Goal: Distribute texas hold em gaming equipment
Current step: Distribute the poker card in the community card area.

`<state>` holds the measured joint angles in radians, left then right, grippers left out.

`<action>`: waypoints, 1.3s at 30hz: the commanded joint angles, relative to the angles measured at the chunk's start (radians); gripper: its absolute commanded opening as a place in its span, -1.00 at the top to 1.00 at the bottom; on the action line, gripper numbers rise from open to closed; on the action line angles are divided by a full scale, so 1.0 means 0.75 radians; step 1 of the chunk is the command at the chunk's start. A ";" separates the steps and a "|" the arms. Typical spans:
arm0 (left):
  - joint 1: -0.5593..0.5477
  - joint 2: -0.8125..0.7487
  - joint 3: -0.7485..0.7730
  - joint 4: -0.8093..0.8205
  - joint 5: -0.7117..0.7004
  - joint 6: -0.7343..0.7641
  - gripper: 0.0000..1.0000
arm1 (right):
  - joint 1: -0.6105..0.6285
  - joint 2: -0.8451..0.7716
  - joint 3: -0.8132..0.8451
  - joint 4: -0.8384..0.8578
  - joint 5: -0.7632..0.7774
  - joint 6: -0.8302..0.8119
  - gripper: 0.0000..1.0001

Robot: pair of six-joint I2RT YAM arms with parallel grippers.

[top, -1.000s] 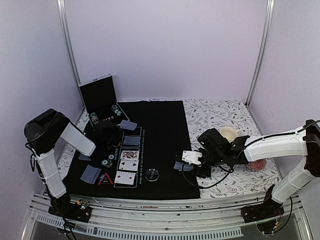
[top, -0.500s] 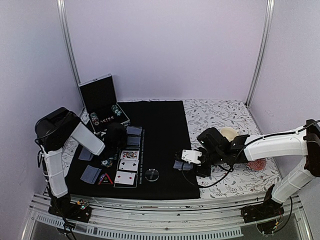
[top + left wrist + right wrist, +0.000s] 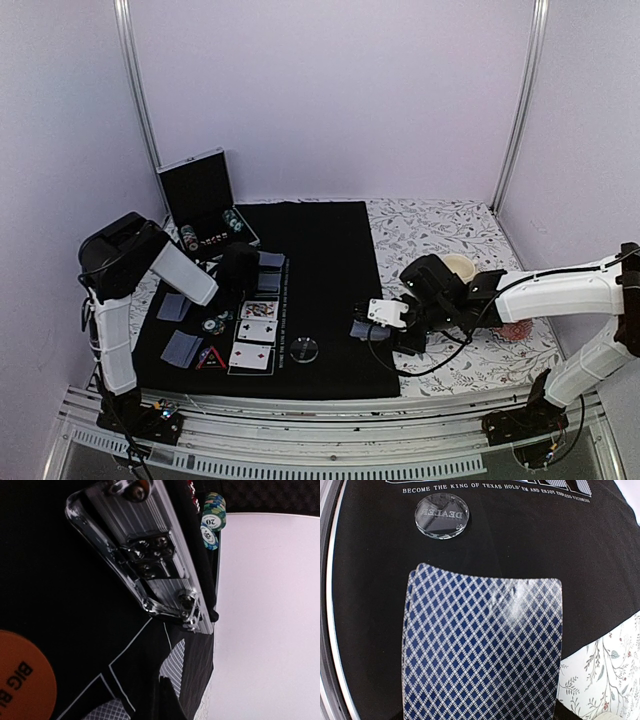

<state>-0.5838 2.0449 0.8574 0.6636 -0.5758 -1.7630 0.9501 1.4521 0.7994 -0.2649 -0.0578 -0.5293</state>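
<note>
Far left, the left gripper (image 3: 238,268) hovers over the mat (image 3: 330,250) beside the open case (image 3: 198,190), jaws clenched; can't tell if anything is pinched. An orange disc (image 3: 20,680) shows low in its wrist view, held or lying, unclear. Mid-mat: face-up cards (image 3: 257,322), chips (image 3: 213,325) and red triangle (image 3: 210,357), probably grouped as player spots. The clear dealer disc (image 3: 305,349) sits near the front. The right gripper (image 3: 372,328) grasps the card deck (image 3: 485,650) low over the mat's right edge, likely staged for dealing.
</note>
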 commanded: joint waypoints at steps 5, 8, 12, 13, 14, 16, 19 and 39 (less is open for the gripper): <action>-0.017 0.015 0.012 -0.044 -0.028 0.020 0.78 | 0.008 -0.058 -0.021 -0.010 0.020 0.025 -0.14; -0.017 -0.024 0.005 -0.081 -0.028 0.040 0.24 | 0.009 -0.063 -0.022 -0.013 0.013 0.021 -0.14; -0.028 -0.088 -0.036 -0.091 -0.040 0.068 -0.09 | 0.008 -0.051 -0.037 0.007 -0.030 0.006 -0.14; -0.029 -0.115 -0.050 -0.089 -0.040 0.077 -0.13 | 0.009 -0.039 -0.038 0.012 -0.039 0.000 -0.14; -0.029 -0.152 -0.063 -0.088 -0.043 0.090 -0.18 | 0.009 -0.026 -0.035 0.013 -0.050 -0.010 -0.14; -0.031 -0.198 -0.089 -0.090 -0.046 0.123 -0.24 | 0.010 0.013 -0.020 0.014 -0.072 -0.016 -0.14; -0.031 -0.286 -0.128 -0.097 -0.029 0.199 -0.31 | 0.008 0.066 0.028 0.019 -0.113 -0.028 -0.14; -0.085 -1.021 -0.428 -0.228 0.828 1.306 -0.59 | -0.014 0.546 0.339 0.089 -0.247 -0.184 -0.14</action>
<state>-0.6144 1.3399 0.5941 0.5831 -0.1856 -0.9642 0.9474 1.8038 0.9855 -0.1818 -0.2234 -0.6399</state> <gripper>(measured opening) 0.804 0.573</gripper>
